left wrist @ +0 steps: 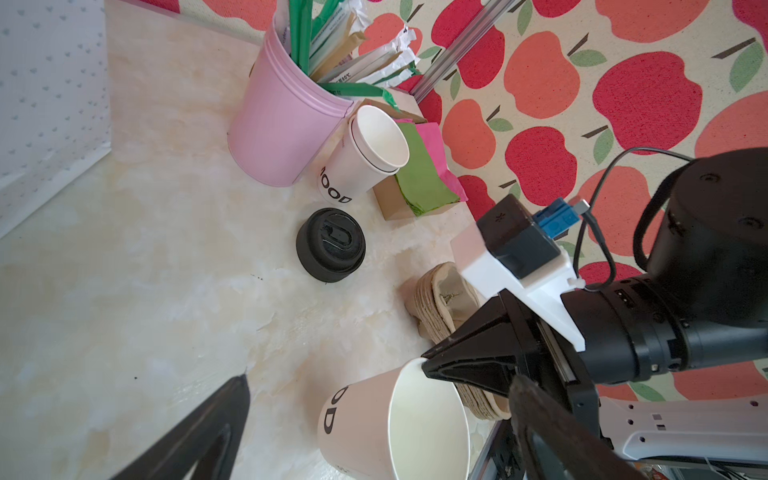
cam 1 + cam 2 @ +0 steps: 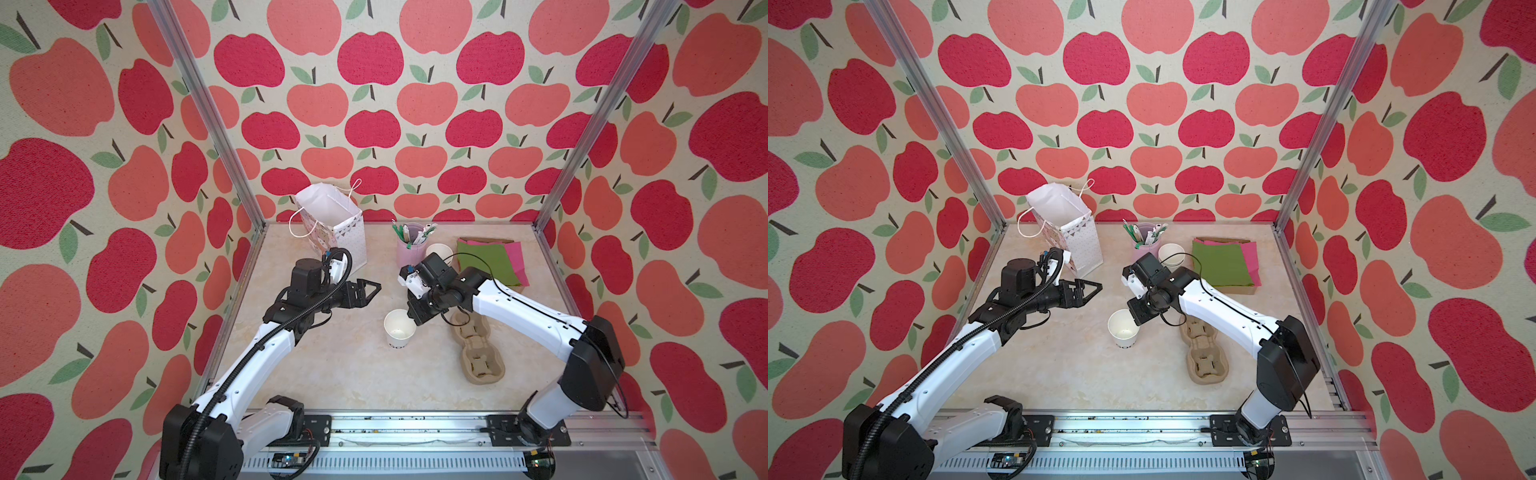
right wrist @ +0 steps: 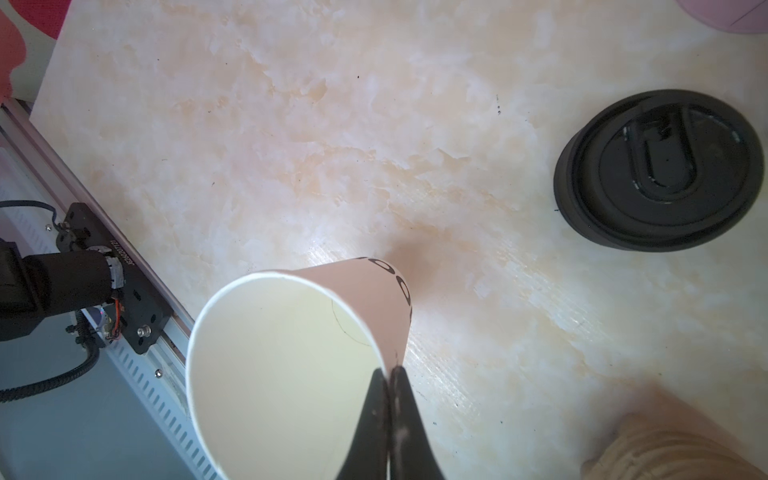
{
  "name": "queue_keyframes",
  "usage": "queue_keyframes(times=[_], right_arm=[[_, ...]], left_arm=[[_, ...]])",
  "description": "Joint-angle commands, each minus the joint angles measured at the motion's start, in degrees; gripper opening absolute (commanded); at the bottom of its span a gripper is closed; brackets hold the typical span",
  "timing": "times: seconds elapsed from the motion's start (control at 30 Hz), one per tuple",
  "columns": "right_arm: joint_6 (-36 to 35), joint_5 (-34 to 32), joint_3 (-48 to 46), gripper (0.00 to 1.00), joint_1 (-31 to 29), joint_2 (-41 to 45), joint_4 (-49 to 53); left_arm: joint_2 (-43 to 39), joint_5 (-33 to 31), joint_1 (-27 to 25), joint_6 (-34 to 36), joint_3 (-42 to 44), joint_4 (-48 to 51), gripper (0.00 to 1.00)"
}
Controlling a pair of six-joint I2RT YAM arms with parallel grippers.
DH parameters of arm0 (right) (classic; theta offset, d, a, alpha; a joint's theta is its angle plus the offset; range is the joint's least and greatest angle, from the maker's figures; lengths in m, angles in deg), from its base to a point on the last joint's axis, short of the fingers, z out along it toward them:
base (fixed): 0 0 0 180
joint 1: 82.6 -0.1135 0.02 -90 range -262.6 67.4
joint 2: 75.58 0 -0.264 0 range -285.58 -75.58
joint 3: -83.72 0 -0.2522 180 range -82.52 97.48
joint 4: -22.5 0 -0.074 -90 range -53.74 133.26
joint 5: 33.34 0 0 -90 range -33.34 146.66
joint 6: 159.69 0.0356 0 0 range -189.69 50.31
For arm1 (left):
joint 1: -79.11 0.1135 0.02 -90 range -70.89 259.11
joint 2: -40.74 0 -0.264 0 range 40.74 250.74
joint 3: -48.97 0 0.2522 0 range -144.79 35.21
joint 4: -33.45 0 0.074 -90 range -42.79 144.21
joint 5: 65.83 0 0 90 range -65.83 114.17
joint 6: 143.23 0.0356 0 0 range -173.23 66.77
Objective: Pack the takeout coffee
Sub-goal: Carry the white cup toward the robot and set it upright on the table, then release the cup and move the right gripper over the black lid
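apple-print walls [image 2: 374, 104] on three sides; aluminium corner posts [image 2: 208, 116]; beige marbled tabletop [image 2: 332, 374]; bright, even light.

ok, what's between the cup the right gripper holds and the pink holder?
The black lid, flat on the table, apart from both cup and pink holder; the left wrist view shows it.

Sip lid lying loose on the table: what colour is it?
Black. The sip lid shows best in the right wrist view, apart from the paper cup.
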Motion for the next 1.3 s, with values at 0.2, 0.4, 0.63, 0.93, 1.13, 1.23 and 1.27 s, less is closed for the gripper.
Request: queue_keyframes(times=[0.2, 0.4, 0.63, 0.93, 1.13, 1.23, 1.27], right_arm=[[-1.7, -2.0, -3.5, 0.01, -1.4, -1.0, -2.2], [-1.8, -2.2, -4.8, 0.06, -1.8, -0.8, -2.0], [-1.5, -2.4, -4.3, 0.20, -2.1, -0.1, -1.3], [-4.1, -8.8, 0.7, 0.46, -1.9, 2.5, 2.3], [-5.8, -17.2, 5.2, 0.63, -0.2, -1.3, 5.4], [-5.1, -19.5, 8.2, 0.71, 1.8, -5.3, 7.5], [-4.9, -19.7, 9.1, 0.73, 2.5, -6.7, 7.7]], left_arm=[[-2.3, 0.3, -1.1, -0.3, 2.8, 0.4, 1.00], [-2.1, 0.4, -1.8, -0.8, 3.6, -0.3, 0.99], [-2.1, -0.4, -2.4, -0.8, 3.5, -0.2, 0.99], [-2.8, -1.6, -2.5, -0.6, 3.6, 0.4, 0.99], [-3.3, -2.1, -2.5, -0.4, 3.6, 0.5, 0.99], [-3.7, -2.5, -2.6, 0.0, 3.5, 0.9, 1.00], [-3.8, -2.6, -2.6, 0.1, 3.4, 1.0, 1.00]])
